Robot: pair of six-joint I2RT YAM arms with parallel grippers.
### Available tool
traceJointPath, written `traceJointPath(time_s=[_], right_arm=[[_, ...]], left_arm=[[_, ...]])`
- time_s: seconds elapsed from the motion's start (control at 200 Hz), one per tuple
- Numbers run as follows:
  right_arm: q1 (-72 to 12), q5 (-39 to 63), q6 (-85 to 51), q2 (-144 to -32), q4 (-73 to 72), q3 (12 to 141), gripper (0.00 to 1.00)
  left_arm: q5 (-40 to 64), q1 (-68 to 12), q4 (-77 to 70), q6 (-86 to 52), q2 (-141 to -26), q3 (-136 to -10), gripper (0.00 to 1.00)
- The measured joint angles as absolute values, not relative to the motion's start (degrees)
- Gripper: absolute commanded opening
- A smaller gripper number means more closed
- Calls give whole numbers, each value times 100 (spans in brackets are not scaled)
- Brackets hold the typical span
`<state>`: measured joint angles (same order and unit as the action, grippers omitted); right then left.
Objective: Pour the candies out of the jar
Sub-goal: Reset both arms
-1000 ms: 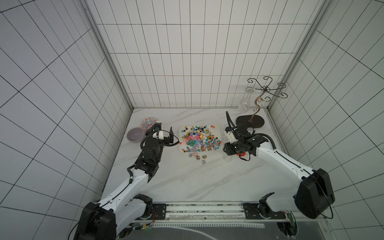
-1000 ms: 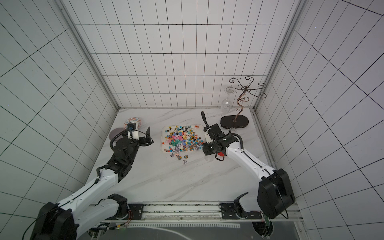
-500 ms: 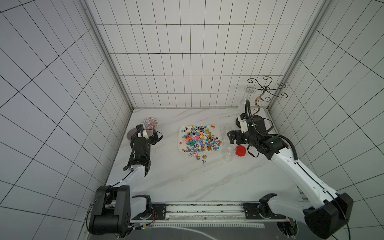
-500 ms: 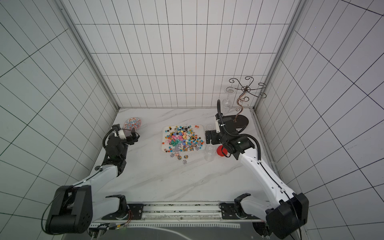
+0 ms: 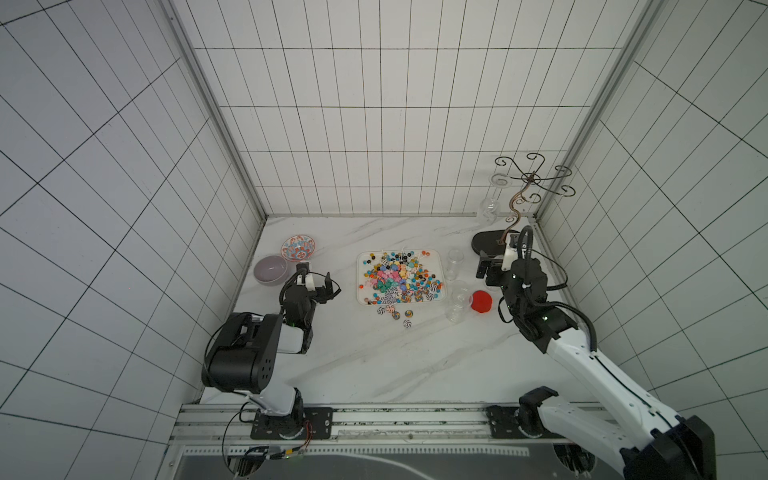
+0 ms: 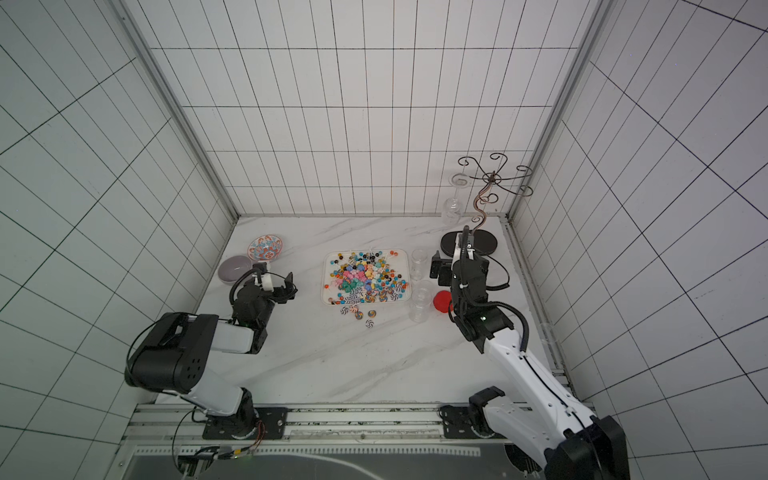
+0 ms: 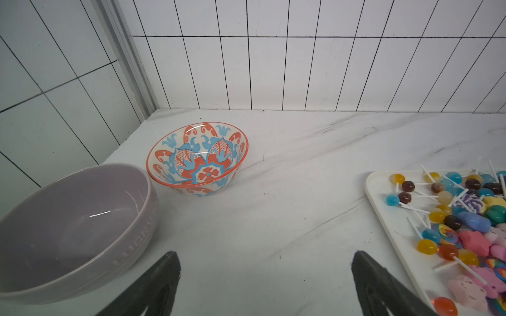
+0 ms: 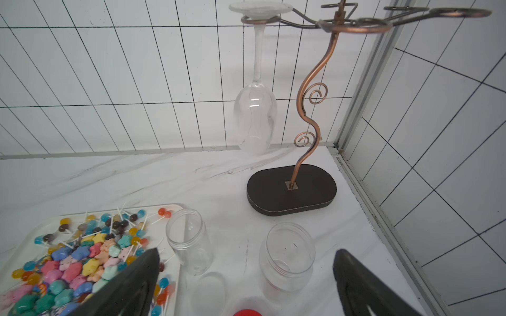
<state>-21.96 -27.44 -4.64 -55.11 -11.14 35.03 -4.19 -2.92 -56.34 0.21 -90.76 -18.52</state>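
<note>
in both top views the candies (image 5: 399, 276) lie heaped on the white tray (image 5: 360, 266) in the middle of the table, with a few swirl discs (image 5: 395, 313) on the marble just in front of it. two clear jars stand just beside the tray on the right, the far jar (image 5: 456, 262) and the near jar (image 5: 459, 293), with a red lid (image 5: 482, 301) next to the near one. the right gripper (image 5: 488, 269) hangs near them, its jaws wide and holding nothing. the left gripper (image 6: 276, 276) sits well apart on the tray's other side, jaws equally wide and empty. the left wrist view shows its fingers (image 7: 164, 273) spread over bare marble, with a patterned bowl (image 7: 197, 158) and a grey bowl (image 7: 131, 246) ahead. the right wrist view looks between wide jaws at both jars, upright, mouths open and no sweets inside; a glass stand (image 8: 291, 188) is behind them. i judge the candies already out, so the step in hand is the wrap-up after the pour. the next move calls for lifting the right arm clear without clipping either light jar or the stand.
</note>
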Motion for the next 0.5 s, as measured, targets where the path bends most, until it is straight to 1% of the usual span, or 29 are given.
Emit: traceJointPath(time_s=[0.125, 0.325, 0.5], right_arm=[[-1925, -2814, -93, -5736, -2134, 3026, 100], [-1435, -2856, 314, -6875, -4010, 2622, 100], [-908, -2672, 362, -7784, -4884, 2180, 100]], left_arm=[[-357, -311, -5583, 115, -9061, -1968, 97], [-311, -344, -5557, 185, -9050, -2003, 97], [-309, -344, -5544, 198, -9050, -2003, 97]])
